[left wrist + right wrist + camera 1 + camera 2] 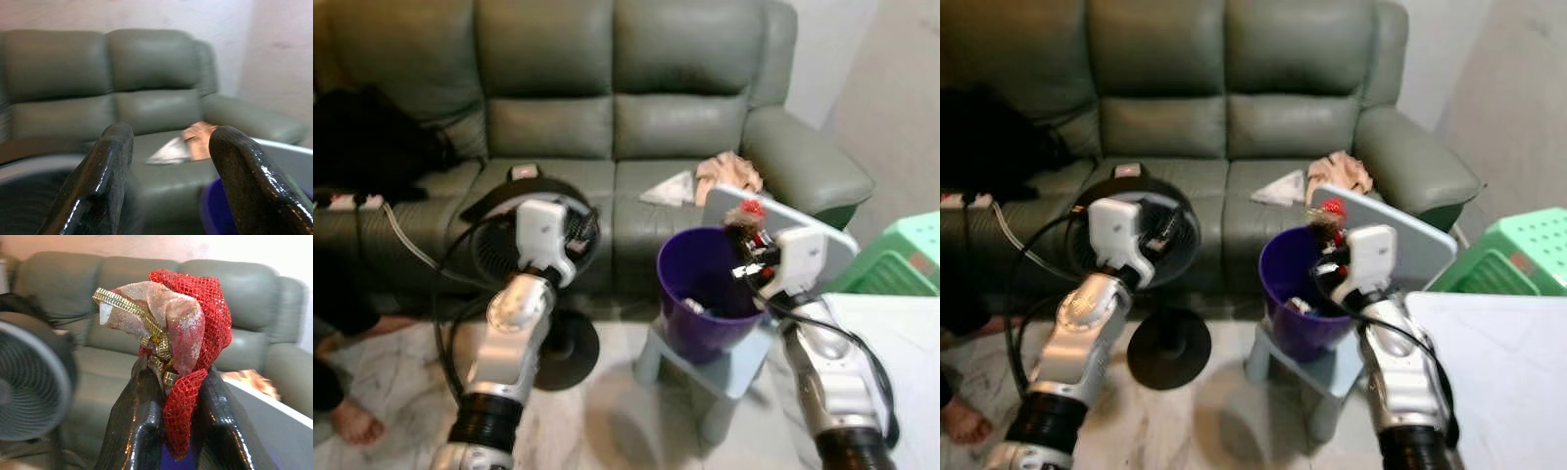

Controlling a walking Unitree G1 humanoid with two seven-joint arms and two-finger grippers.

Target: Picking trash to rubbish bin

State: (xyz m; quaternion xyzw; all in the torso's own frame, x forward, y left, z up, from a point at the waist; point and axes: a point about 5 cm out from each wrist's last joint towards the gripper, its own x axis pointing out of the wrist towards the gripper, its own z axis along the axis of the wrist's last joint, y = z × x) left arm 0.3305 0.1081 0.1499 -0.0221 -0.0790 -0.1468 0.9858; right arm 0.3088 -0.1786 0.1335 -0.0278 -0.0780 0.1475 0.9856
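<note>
A purple rubbish bin (705,294) stands on a small pale blue stool (729,367) in front of the green sofa (607,117). My right gripper (171,396) is shut on a red mesh and gold ribbon scrap (171,323), and holds it over the bin's right rim (749,230). Some trash lies inside the bin. My left gripper (166,161) is open and holds nothing; it is raised in front of the black fan (524,235), left of the bin. A white paper (671,188) and a peach cloth (729,174) lie on the sofa seat.
A black floor fan stands on the marble floor left of the stool. A grey-blue board (783,220) leans behind the bin. A green plastic stool (901,259) and a white surface (891,343) are at the right. A person's bare foot (352,421) and dark clothing (362,137) are at the left.
</note>
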